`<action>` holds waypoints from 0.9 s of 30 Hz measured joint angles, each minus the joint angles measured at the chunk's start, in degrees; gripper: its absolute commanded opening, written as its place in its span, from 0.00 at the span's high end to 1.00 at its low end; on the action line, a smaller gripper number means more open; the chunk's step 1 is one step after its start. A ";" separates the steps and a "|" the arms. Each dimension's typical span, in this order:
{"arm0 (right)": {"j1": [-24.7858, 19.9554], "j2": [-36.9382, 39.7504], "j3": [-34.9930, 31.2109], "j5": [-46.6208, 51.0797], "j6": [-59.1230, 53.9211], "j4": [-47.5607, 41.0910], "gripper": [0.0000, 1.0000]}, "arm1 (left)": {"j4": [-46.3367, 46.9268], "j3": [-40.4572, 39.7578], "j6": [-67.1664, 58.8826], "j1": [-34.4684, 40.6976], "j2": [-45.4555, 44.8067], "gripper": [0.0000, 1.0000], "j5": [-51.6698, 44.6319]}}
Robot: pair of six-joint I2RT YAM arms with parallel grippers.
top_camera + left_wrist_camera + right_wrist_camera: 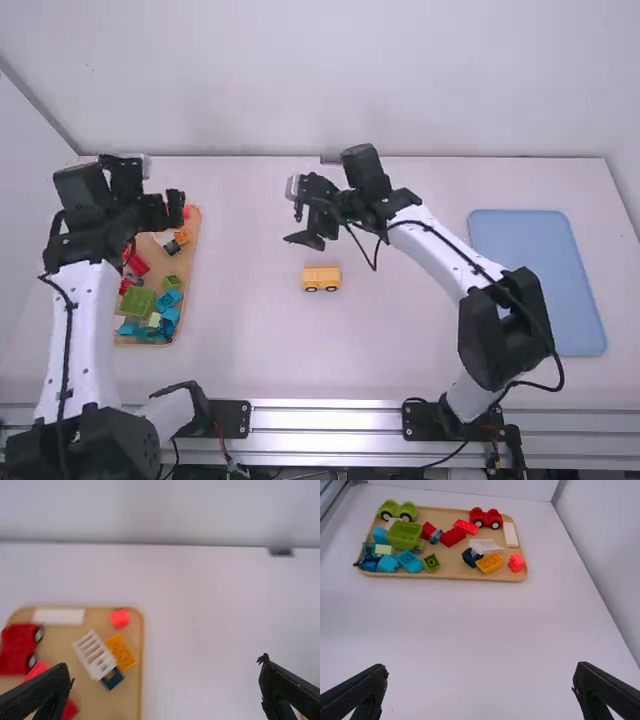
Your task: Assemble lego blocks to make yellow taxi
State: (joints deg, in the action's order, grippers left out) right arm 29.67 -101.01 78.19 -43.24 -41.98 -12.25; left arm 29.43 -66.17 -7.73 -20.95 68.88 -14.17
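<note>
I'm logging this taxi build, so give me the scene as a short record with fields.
yellow vehicle: yellow block body on dark wheels, standing on the table
parts tray: wooden tray, at the left of the high view
in the tray: red wheeled base, green wheeled base, orange-yellow brick, among other loose bricks
blue tray: blue tray, at the right of the high view
left gripper: left gripper, open, above the wooden tray's far end
right gripper: right gripper, open and empty, near the yellow vehicle

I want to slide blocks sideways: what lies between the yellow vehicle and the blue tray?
In the high view, the right arm stands between the yellow vehicle and blue tray, partly covering the tray.
</note>
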 measured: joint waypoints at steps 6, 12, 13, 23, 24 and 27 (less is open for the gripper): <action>4.22 0.00 3.96 5.97 3.21 -1.36 0.01 | 0.17 0.59 11.15 -3.85 0.00 0.01 8.50; 7.30 0.00 5.20 10.38 4.11 -1.38 0.01 | 2.56 0.83 19.74 -4.35 0.00 0.01 17.42; 7.63 0.00 5.20 11.06 4.11 -1.60 0.01 | 3.08 0.83 22.12 -4.66 0.00 0.01 19.63; 6.14 0.00 5.20 14.32 4.11 -3.30 0.01 | 6.16 0.39 27.89 -16.17 0.61 0.01 20.81; 5.60 0.00 5.20 14.43 4.11 -3.41 0.01 | 8.76 -0.52 28.24 -16.72 1.90 0.01 21.11; 4.76 0.00 5.20 14.60 4.13 -3.78 0.01 | 13.38 -3.72 29.18 -16.41 6.23 0.01 21.99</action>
State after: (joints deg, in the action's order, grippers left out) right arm 34.44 -101.01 83.40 -28.64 -37.85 -16.03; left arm 42.81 -69.89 21.45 -37.36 75.11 7.81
